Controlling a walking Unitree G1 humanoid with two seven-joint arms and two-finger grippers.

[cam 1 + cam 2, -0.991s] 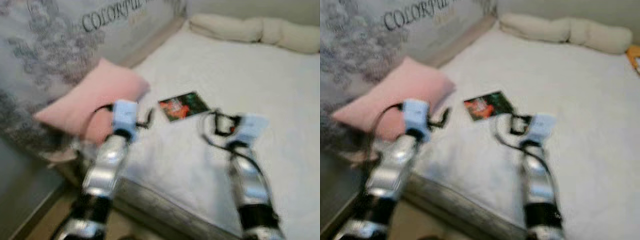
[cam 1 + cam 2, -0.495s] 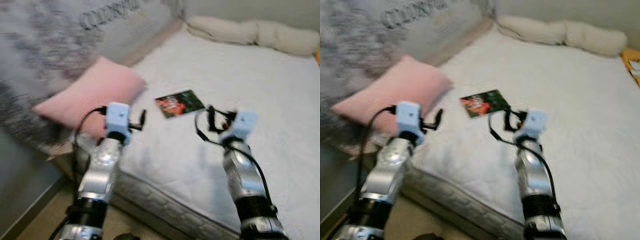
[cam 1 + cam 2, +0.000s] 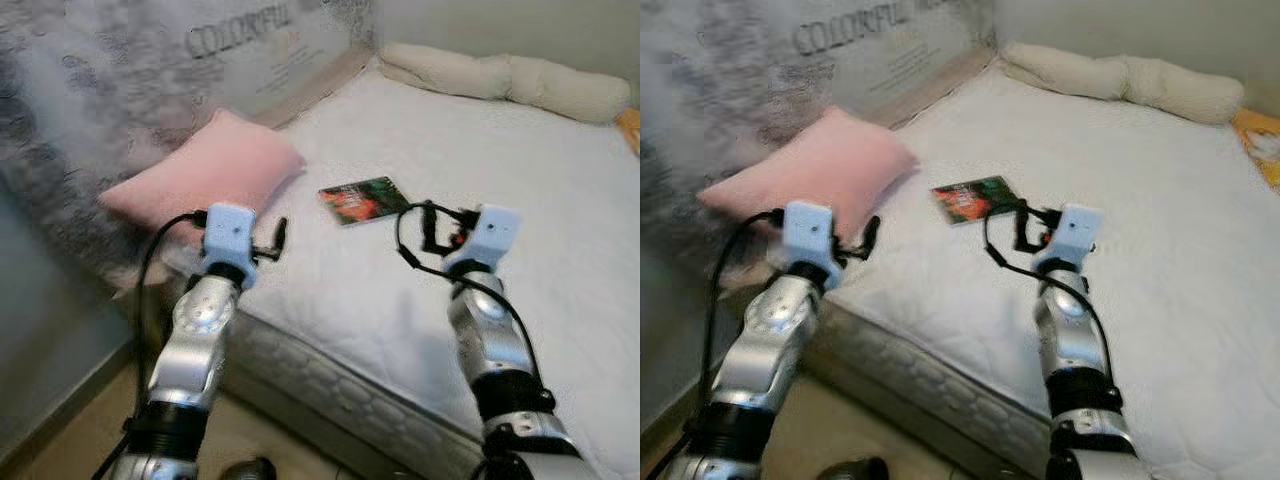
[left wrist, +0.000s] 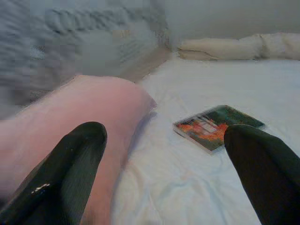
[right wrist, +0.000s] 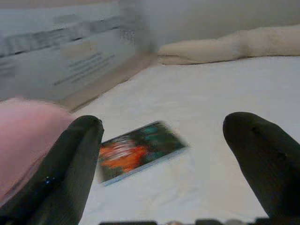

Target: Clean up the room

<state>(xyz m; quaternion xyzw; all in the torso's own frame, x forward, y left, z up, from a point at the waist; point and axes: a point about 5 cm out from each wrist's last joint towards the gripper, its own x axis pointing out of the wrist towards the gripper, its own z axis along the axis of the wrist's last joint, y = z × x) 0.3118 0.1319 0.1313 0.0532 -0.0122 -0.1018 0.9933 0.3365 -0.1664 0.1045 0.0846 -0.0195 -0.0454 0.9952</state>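
**Approach to the Book on the Bed: Risks and Surfaces**

The thin, flat rectangular book with a glossy red-and-green cover lies face-up on the white quilted mattress of the bed, just beside the soft pink fabric pillow. A long cream bolster cushion lies along the far end of the bed, against the wall. A grey patterned wall panel with printed lettering runs along the robot's left.

Both arms are raised over the near edge of the bed. The left end effector hovers near the pillow, its two black fingers spread wide and empty. The right end effector hovers short of the book, fingers likewise spread wide with nothing between them.

**Hazards, as judged**

- The book is thin and lies flush on a yielding mattress. Fingers coming straight down would likely press it into the padding without gaining an edge.
- The cover appears slick; a pinch on one corner may slip or let the pages fan open.
- The quilted fabric may catch between the fingers along with the book.
- The pillow sits close; a sideways sweep of the left arm may push it off the bed's edge.
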